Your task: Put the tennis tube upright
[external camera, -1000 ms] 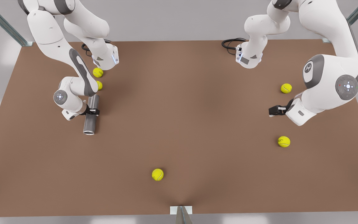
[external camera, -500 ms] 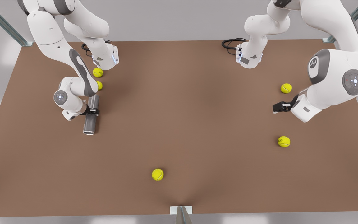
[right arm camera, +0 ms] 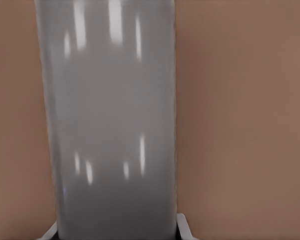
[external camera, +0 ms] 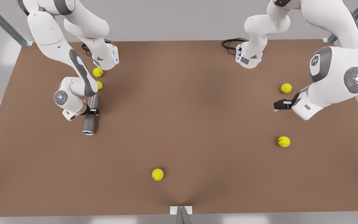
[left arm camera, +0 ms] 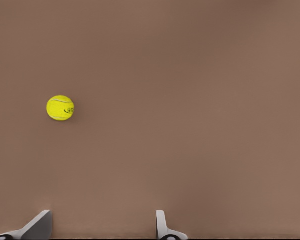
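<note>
Tennis tube [external camera: 90,116] lies flat on the brown surface [external camera: 179,124], toward the front view's left, lighter rim end pointing to the near edge. Right tool [external camera: 92,111] straddles the tube about mid-length, fingers clamped on either side of it; in the right wrist view the grey tube [right arm camera: 110,125] runs between the fingertips [right arm camera: 185,227]. Two tennis balls [external camera: 98,72] [external camera: 99,85] sit just beyond the tube's far end, near the arm base.

Left tool [external camera: 280,105] hangs over bare surface at the front view's right, fingers [left arm camera: 162,225] spread apart and holding nothing. A ball [external camera: 286,88] lies near it on the far side, another [external camera: 283,141] on the near side, seen also from the left wrist [left arm camera: 60,108]. A fifth ball [external camera: 157,174] rests near the front edge, well apart from both.
</note>
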`<state>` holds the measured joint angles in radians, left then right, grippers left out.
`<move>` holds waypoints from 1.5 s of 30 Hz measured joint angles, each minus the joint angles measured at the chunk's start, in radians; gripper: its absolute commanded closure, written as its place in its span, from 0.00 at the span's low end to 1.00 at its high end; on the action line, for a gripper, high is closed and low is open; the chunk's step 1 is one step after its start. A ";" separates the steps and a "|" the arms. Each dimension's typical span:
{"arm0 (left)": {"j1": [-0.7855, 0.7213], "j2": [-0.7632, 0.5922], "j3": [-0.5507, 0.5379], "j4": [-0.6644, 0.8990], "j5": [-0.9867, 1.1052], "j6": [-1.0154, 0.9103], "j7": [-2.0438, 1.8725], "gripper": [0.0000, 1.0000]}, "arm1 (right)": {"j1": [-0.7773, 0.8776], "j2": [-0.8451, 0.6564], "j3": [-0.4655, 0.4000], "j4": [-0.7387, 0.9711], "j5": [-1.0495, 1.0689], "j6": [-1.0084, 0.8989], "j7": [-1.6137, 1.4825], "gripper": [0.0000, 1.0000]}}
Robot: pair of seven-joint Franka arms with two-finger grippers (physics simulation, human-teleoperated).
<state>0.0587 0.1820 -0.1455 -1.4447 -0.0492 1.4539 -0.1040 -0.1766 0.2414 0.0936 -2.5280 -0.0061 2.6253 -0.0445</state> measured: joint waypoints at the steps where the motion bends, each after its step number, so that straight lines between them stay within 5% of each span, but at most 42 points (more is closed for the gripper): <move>1: 0.008 -0.019 -0.006 -0.002 0.000 -0.013 -0.032 0.01 | 0.000 -0.001 0.000 0.000 0.000 -0.001 0.000 0.22; 18: -0.006 0.006 -0.009 0.006 -0.012 0.059 -0.037 0.01 | 0.004 -0.069 0.000 -0.009 0.000 -0.042 -0.008 0.22; 26: -0.007 -0.012 -0.015 0.001 -0.008 0.039 -0.045 0.01 | 0.002 -0.036 0.000 -0.011 0.000 -0.028 -0.009 0.13; 45: -0.015 -0.001 -0.065 0.003 -0.010 0.003 -0.106 0.01 | 0.008 -0.025 0.000 -0.011 0.000 -0.014 -0.012 0.20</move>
<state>0.0438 0.1810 -0.2101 -1.4413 -0.0593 1.4573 -0.2102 -0.1688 0.2163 0.0936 -2.5387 -0.0062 2.6108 -0.0567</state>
